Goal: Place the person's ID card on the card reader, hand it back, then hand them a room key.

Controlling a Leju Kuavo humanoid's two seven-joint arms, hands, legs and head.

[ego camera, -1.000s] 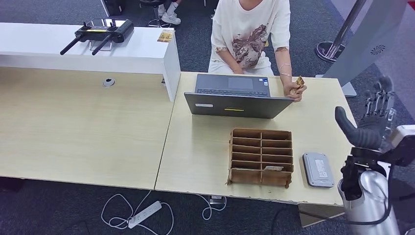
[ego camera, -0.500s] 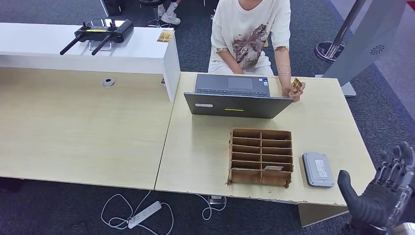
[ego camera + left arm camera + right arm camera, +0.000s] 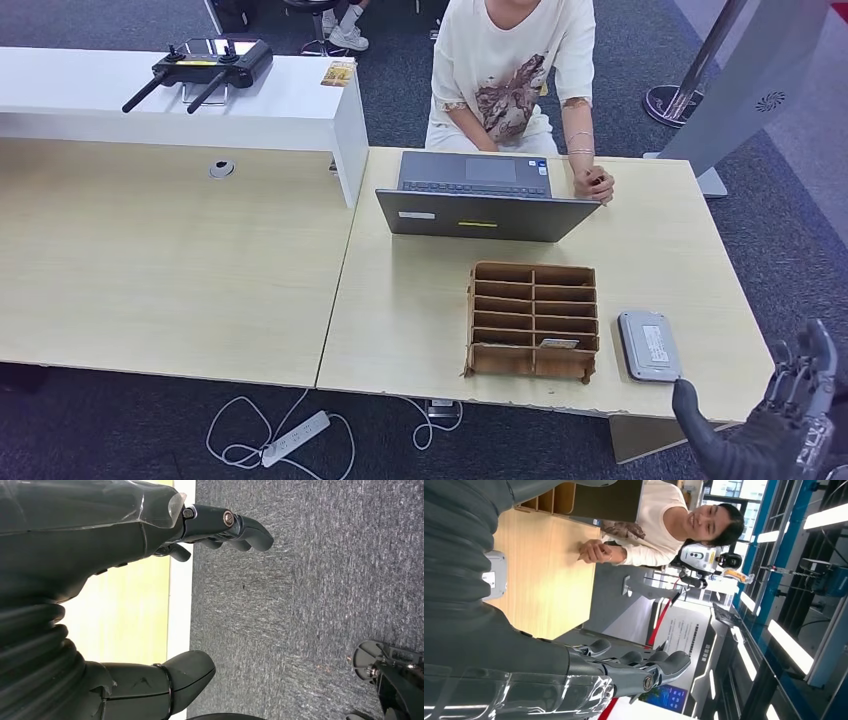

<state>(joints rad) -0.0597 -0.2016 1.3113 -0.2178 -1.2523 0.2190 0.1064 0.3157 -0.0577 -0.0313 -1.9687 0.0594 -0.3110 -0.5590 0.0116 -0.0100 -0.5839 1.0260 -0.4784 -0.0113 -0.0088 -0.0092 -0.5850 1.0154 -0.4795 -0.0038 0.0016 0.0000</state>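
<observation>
Right hand [image 3: 765, 435] empty, fingers spread, low at table's [image 3: 660, 225] 5 o'clock corner. Left hand [image 3: 100, 555] empty, fingers apart. Person's hand [image 3: 597, 184] at 1 o'clock: reach there, palm up.

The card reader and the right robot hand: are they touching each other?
Apart. The head view shows the card reader lying on the table, while the right robot hand is below the table's front edge, with only its thumb tip reaching over the edge, near the card reader's corner in the view.
</observation>
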